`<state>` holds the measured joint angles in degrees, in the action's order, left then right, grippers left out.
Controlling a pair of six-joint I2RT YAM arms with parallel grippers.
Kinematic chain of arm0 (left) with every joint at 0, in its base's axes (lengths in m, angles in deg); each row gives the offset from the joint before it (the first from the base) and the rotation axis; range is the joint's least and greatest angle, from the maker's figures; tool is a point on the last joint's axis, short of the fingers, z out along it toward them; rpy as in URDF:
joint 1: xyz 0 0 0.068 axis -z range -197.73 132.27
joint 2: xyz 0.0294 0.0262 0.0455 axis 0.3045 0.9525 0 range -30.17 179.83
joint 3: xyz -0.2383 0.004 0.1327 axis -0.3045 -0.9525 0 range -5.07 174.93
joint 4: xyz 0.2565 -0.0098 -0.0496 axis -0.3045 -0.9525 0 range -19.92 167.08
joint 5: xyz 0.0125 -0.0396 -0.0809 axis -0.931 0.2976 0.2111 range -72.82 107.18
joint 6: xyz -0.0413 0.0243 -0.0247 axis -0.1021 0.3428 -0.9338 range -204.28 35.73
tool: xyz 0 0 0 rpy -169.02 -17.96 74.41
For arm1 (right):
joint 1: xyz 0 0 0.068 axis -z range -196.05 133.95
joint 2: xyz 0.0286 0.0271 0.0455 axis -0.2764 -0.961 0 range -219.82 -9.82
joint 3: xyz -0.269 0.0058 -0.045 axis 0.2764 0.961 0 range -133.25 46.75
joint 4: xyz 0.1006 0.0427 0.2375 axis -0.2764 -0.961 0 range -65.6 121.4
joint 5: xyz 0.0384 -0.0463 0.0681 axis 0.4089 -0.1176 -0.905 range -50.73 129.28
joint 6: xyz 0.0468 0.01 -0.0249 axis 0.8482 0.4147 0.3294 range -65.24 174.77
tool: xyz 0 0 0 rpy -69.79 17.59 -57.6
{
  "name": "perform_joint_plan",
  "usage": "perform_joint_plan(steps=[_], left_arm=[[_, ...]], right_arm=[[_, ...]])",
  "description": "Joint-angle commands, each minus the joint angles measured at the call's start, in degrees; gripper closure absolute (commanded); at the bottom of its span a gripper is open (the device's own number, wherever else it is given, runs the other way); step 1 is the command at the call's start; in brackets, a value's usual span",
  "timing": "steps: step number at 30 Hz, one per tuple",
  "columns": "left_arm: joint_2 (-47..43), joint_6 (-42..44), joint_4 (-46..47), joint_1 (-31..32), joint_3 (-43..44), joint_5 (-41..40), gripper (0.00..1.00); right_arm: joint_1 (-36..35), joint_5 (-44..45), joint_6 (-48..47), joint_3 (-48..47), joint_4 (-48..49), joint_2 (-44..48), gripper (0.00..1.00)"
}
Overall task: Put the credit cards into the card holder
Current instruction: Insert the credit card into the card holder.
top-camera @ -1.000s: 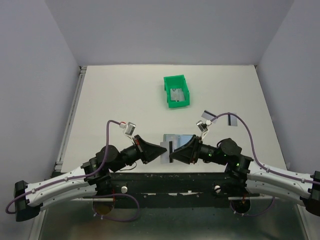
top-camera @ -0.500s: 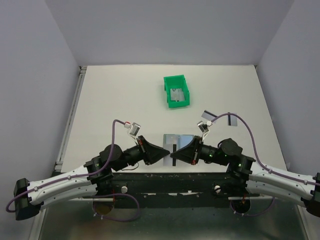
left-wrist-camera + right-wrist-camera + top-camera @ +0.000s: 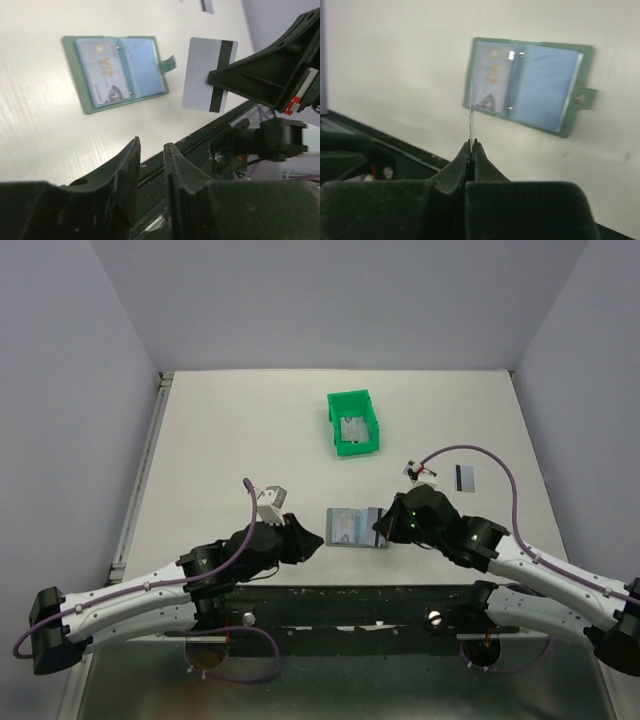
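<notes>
The card holder [image 3: 349,527] lies open on the table between my two grippers, showing paler blue pockets [image 3: 142,67] and a printed card [image 3: 102,70] in one of them. My right gripper [image 3: 471,144] is shut on a silvery credit card [image 3: 197,75] with a black stripe, held on edge well above the table beside the card holder [image 3: 535,85]. My left gripper [image 3: 152,146] stands open with nothing between its fingers, drawn back left of the holder. Another credit card [image 3: 463,477] lies flat at the right. One more card [image 3: 354,429] rests in the green bin.
The bright green plastic bin [image 3: 341,405] stands behind the holder at mid-table. The black rail of the arm bases [image 3: 340,592] runs along the near edge just below both grippers. Grey walls close in the table on three sides.
The left gripper let go of the credit card and pulled back to the left. The right gripper shut on the card and carried it down and right, beside the card holder.
</notes>
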<state>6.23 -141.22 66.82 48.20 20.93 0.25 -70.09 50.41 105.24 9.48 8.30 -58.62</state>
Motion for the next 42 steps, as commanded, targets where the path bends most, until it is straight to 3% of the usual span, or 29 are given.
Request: perform_joint_plan(steps=[1,8,13,24,42], left_arm=[[4.20,1.22,-2.14,-1.77,0.46,-3.11,0.66],[13.59,5.70,8.05,-15.90,-1.92,10.58,0.90],[21.15,9.83,10.00,-19.26,0.98,13.93,1.00],[34.34,11.25,19.57,-19.88,2.74,20.97,1.00],[39.97,11.68,22.30,-19.79,2.48,22.46,1.00]], right_arm=[[4.99,1.35,-5.56,-3.15,-8.12,-6.74,1.00],[11.49,-3.04,-9.69,-8.25,-6.97,-15.18,1.00],[15.89,-7.96,-11.36,-9.83,-6.88,-19.84,1.00],[19.06,-9.82,-13.30,-11.06,-7.67,-27.14,1.00],[19.67,-4.81,-14.62,-13.43,-11.97,-32.32,1.00]])
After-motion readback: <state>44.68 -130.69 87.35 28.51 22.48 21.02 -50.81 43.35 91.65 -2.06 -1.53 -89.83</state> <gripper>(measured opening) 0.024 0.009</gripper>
